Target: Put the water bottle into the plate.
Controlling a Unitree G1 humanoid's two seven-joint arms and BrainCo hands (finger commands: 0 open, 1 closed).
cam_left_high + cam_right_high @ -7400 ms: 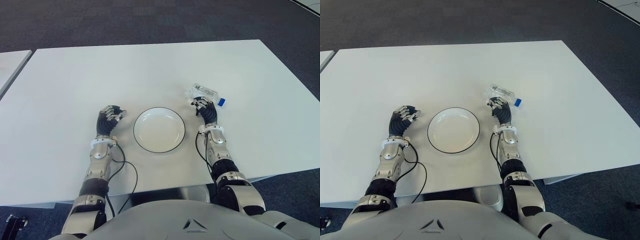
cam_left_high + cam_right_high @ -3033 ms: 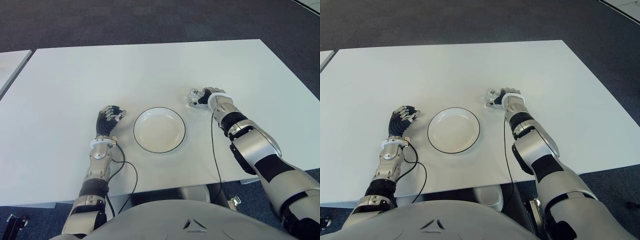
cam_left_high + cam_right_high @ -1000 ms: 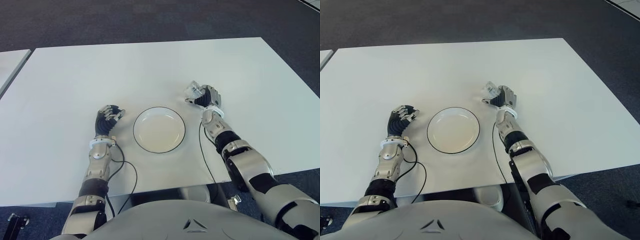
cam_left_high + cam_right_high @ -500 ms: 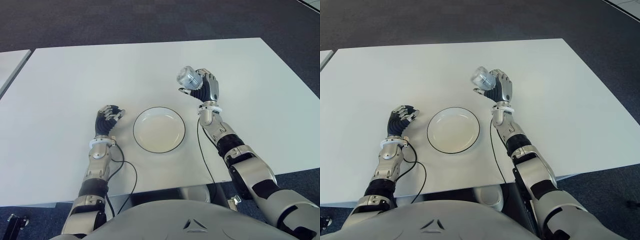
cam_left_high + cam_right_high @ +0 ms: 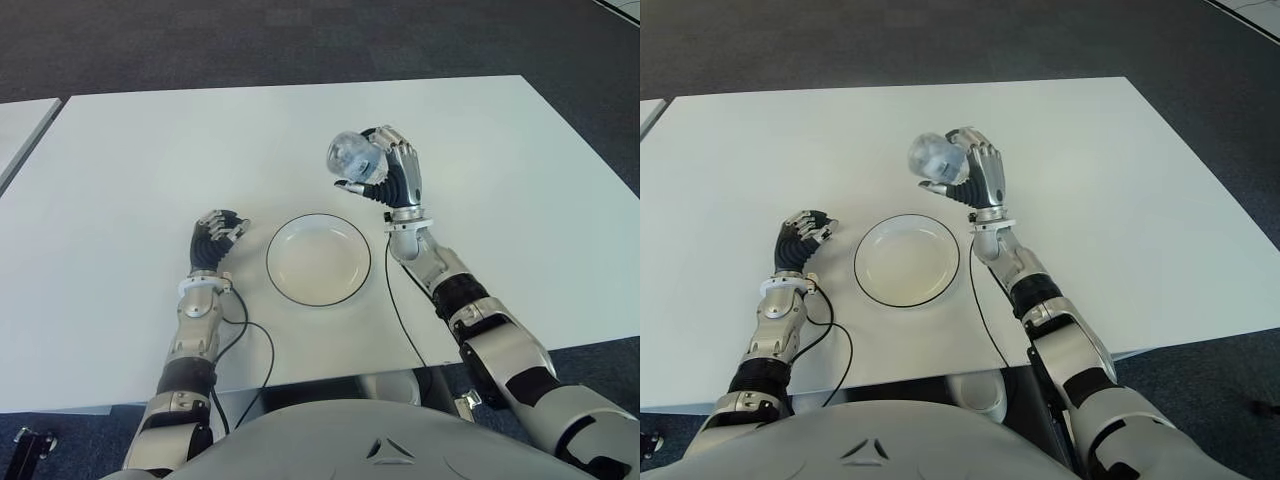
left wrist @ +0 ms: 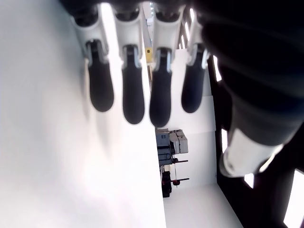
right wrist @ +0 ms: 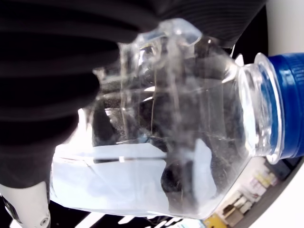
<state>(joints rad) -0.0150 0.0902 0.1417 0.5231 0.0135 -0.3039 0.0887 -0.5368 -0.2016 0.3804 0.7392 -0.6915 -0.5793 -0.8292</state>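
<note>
While my right hand (image 5: 392,180) holds the water bottle (image 5: 350,155) aloft, fingers wrapped tight around it, the plate (image 5: 318,259) lies on the table (image 5: 130,150) below, nearer my body and slightly leftward. My left hand (image 5: 215,237) shows beside the plate's left, curled and empty.

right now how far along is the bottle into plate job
Done: the right hand has the water bottle grasped and raised off the table; its wrist view shows fingers wrapped around the clear body near the blue cap. In hand: the bottle shows beyond the plate's far rim. Left: bring it over the plate, lower and release; the plate holds nothing. The left hand shows left of the plate, holding nothing.
</note>
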